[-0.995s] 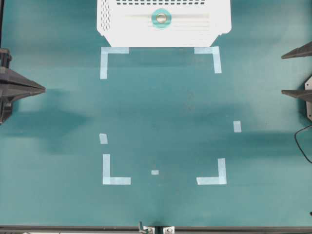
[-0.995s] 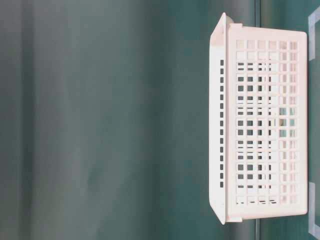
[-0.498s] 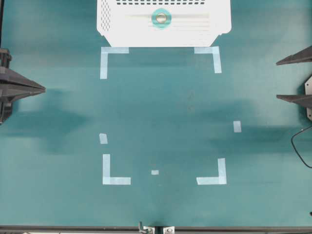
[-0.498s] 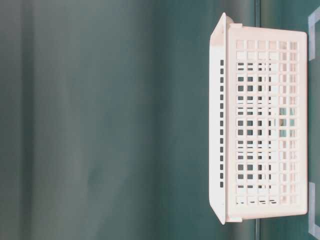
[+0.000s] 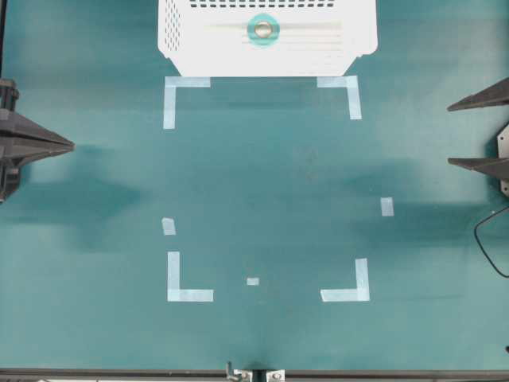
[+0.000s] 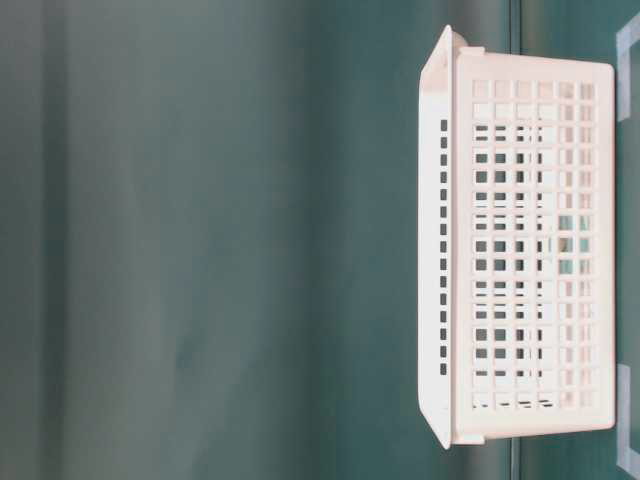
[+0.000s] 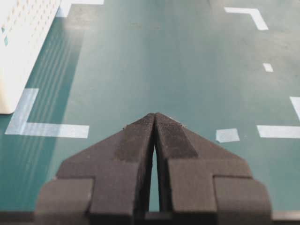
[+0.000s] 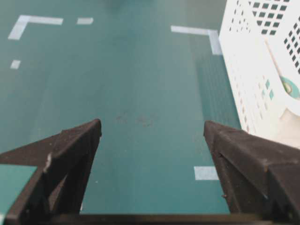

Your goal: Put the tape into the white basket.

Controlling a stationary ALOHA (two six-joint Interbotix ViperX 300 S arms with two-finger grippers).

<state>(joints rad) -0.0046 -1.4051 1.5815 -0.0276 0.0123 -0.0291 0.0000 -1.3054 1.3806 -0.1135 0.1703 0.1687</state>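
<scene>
The tape (image 5: pixel 263 29), a small teal ring with a pale core, lies flat on the ribbed bottom of the white basket (image 5: pixel 183 48) at the table's far edge. A sliver of the tape (image 8: pixel 289 87) also shows in the right wrist view over the wall of the basket (image 8: pixel 248 70). The table-level view gives the basket (image 6: pixel 530 240) side-on. My left gripper (image 5: pixel 70 145) sits at the left edge, shut with nothing between its tips (image 7: pixel 154 115). At the right edge my right gripper (image 5: pixel 450 134) stands wide open and empty (image 8: pixel 152 126).
Pale-blue tape strips mark L-shaped corners (image 5: pixel 189 285) (image 5: pixel 347 285) (image 5: pixel 181 97) (image 5: pixel 343 89) on the green table, with small patches (image 5: pixel 386 206) (image 5: pixel 168 226) (image 5: pixel 252 281) between them. A black cable (image 5: pixel 487 239) loops at the right edge.
The right gripper has slid a little leftward into the overhead view, still wide open. The left gripper, the tape and the basket have not moved.
</scene>
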